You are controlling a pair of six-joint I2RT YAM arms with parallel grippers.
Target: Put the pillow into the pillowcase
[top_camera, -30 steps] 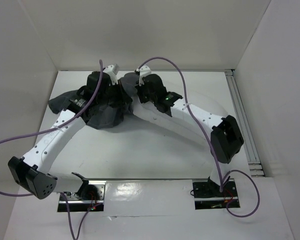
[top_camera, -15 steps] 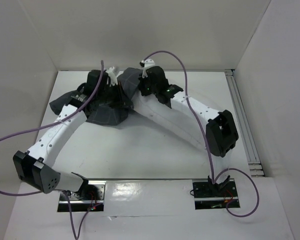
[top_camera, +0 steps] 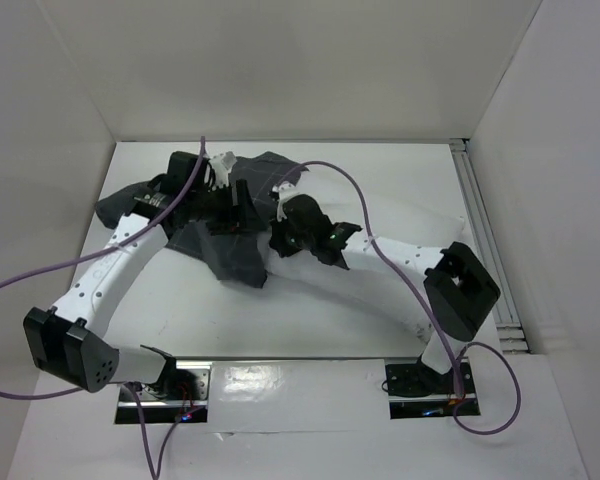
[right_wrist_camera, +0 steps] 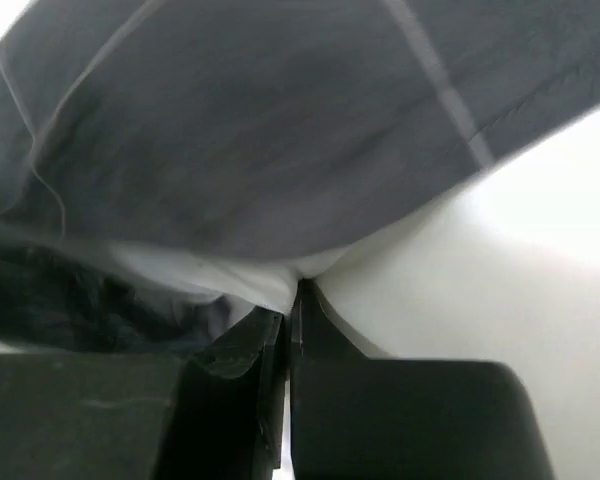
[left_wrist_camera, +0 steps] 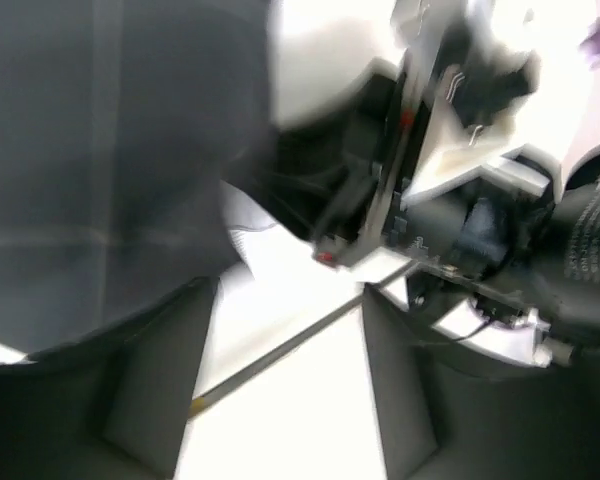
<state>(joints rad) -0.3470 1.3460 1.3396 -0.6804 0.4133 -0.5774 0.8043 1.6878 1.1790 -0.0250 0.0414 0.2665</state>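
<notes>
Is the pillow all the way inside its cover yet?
Not yet. Done: the pillowcase lies draped over part of the pillow. In hand: the right gripper is pinched shut on a white fold at the grey edge, seemingly the pillow; the left gripper is open, holding nothing. Left: white shows outside, so the rest must go in.

The pillowcase (right_wrist_camera: 280, 120) is matt, wrinkled cloth — the left arm (top_camera: 100, 280) smooth white plastic, the table (top_camera: 300, 375) glossy near its edge.

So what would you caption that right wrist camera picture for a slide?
The right arm's shut jaws pinch a white fold at the edge of the limp, dark grey checked pillowcase.
</notes>
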